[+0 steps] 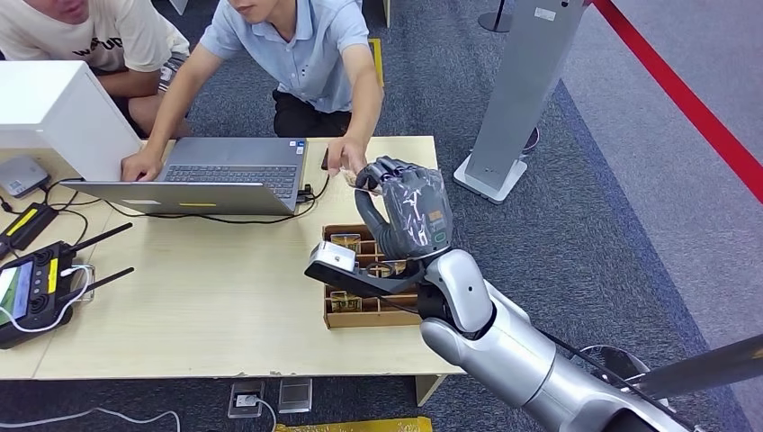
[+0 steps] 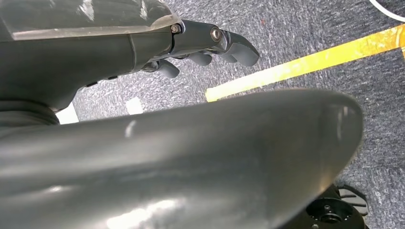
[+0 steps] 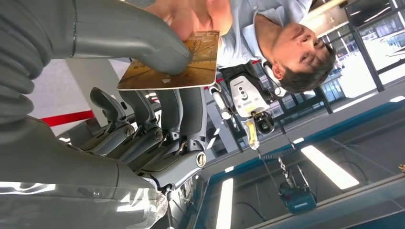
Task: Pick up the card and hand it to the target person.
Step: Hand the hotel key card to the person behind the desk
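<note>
My right hand [image 1: 405,209] is raised over the table's far right part, above a brown card box [image 1: 349,314]. It pinches a gold-brown card [image 3: 184,71] between the thick thumb [image 3: 143,40] and the darker fingers [image 3: 176,112]. A person in a light blue shirt [image 1: 310,45] reaches across the table, and that person's hand [image 1: 346,155] touches the card's far end [image 1: 349,178]. My left hand [image 2: 210,45] hangs above grey carpet, its fingers open and holding nothing.
An open laptop [image 1: 211,175] sits at the table's far side, with the same person's other hand on it. A remote controller [image 1: 36,288] lies at the left. A second person [image 1: 90,36] sits at far left. A grey stand [image 1: 513,99] rises to the right of the table.
</note>
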Controlling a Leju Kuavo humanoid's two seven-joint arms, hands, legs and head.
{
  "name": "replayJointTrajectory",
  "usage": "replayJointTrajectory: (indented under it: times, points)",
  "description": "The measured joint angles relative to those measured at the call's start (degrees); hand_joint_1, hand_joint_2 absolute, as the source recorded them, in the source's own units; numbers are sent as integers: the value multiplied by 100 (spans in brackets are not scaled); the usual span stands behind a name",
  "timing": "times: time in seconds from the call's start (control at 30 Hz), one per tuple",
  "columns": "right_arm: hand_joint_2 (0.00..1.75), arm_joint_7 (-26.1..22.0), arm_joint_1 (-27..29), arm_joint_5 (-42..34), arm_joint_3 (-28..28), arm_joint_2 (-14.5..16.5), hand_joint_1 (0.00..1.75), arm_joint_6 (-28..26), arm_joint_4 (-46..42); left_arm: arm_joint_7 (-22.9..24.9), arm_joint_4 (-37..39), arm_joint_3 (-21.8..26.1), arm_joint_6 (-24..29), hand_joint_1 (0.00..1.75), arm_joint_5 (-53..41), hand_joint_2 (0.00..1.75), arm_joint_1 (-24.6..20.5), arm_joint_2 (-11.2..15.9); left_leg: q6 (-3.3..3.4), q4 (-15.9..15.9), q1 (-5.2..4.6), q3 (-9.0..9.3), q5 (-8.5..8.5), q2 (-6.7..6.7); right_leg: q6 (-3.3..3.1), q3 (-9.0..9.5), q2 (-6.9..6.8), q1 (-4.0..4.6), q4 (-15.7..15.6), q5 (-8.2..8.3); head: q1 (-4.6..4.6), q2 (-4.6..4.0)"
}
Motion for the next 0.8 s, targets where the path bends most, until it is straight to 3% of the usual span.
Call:
replayJointTrajectory:
  times: [0.27, 0.4, 0.67, 0.8]
  points:
    - [175, 0, -2, 0, -12, 2, 155, 0, 57, 0, 0, 0, -1, 0, 2, 0, 0, 0, 0, 0, 0, -2, 0, 0, 0, -2, 0, 0, 0, 0, -3, 0]
    - [175, -1, -12, -3, -11, 4, 0, 0, 83, -8, 0, 0, -12, 0, 2, 0, 0, 0, 0, 0, 0, -1, 0, 0, 0, -2, 0, 0, 0, 0, -2, 0]
    - [175, -42, 35, -508, -25, 44, 0, -137, 84, 41, 0, 0, 51, 0, 134, 0, 0, 0, 0, 0, 0, 3, 0, 1, 0, -2, 0, 0, -1, 0, -4, 0]
    - [175, -8, 464, -1036, -167, -67, 0, -351, -224, 79, 0, 0, 90, 0, 217, 0, 26, 0, 0, 0, 0, 1, -1, 3, 0, -3, 1, 0, -2, -1, 3, 0]
